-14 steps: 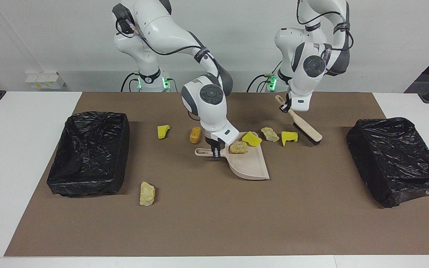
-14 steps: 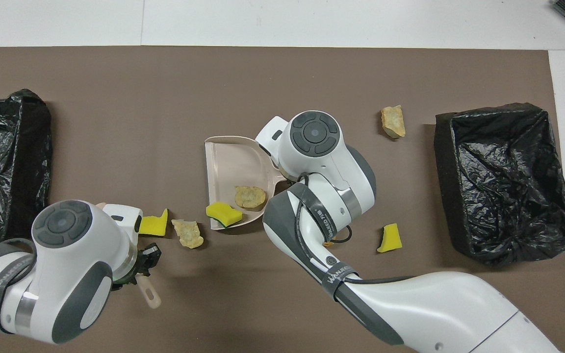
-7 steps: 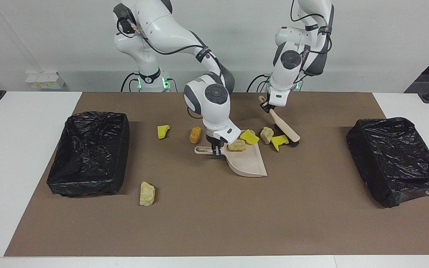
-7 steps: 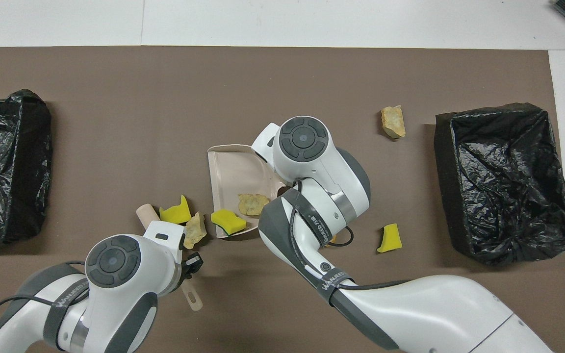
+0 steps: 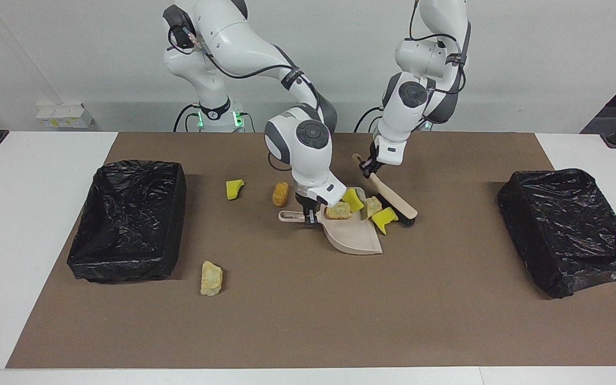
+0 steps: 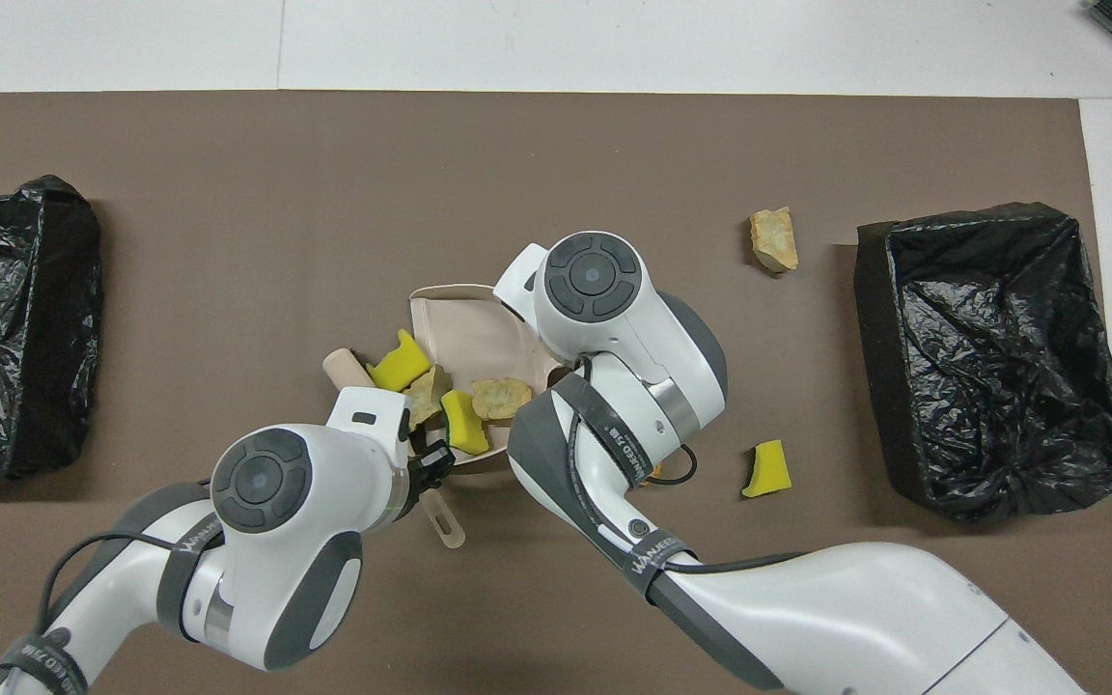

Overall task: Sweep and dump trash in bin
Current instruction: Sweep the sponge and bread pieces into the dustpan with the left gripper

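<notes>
My right gripper (image 5: 309, 218) is shut on the handle of the beige dustpan (image 5: 353, 238), which rests on the mat mid-table. A bread-like scrap (image 5: 338, 210) and a green-backed yellow sponge (image 5: 352, 199) lie in the pan. My left gripper (image 5: 368, 168) is shut on the handle of the brush (image 5: 400, 206). The brush's head presses a pale lump (image 5: 374, 205) and a yellow sponge chunk (image 5: 384, 219) against the pan's open edge. From overhead those two scraps (image 6: 426, 394) (image 6: 400, 360) sit at the pan's mouth. The black-lined bin (image 5: 121, 267) stands at the right arm's end.
Loose trash lies toward the right arm's end: a yellow chunk (image 5: 234, 188), an orange-brown piece (image 5: 280, 193) and a pale lump (image 5: 211, 278) farther from the robots. A second black-lined bin (image 5: 580, 278) stands at the left arm's end.
My left arm has swept the brush toward the dustpan, pushing the pale lump and the yellow chunk up to the pan's mouth. The pan itself has shifted only slightly.
</notes>
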{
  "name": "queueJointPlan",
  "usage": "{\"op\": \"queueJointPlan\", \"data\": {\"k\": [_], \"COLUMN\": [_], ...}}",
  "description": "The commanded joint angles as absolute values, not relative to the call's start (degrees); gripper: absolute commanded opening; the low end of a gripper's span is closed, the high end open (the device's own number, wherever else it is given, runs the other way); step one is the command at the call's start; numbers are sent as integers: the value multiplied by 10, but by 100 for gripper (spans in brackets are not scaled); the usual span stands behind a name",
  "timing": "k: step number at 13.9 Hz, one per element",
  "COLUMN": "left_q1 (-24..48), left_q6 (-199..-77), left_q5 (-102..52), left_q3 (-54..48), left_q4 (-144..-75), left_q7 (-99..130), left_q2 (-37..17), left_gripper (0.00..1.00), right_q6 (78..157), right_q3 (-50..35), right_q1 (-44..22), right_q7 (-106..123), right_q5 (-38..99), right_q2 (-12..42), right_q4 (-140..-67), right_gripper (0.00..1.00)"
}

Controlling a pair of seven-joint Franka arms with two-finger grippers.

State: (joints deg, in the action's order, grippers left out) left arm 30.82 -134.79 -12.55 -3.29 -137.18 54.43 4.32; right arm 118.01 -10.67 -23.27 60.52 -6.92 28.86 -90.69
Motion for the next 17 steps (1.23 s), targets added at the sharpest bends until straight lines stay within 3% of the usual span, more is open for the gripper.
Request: {"op": "queueJointPlan", "data": {"k": [1,11,17], "left_q1": [339,313,263], "left_q6": [-1373,-1222,-1153], "left_q5": [-155,-101,-67], "left_q3": [-33,-25,-25], "left_q4": [-1359,-1341,-1283], "left_q7": [453,334,317], "left_q2": [28,70,81], "left_gripper": [0,0,0], "right_q6": [1173,1173,1161], "right_q3": [-111,-120,-119], "right_q1": [-228,-186,-115], "right_q7": [595,639,714], "right_q5": [-82,-44,9], "right_q2": [281,273,201], "right_q4": [-911,-911,-942], "right_gripper": [0,0,0]}}
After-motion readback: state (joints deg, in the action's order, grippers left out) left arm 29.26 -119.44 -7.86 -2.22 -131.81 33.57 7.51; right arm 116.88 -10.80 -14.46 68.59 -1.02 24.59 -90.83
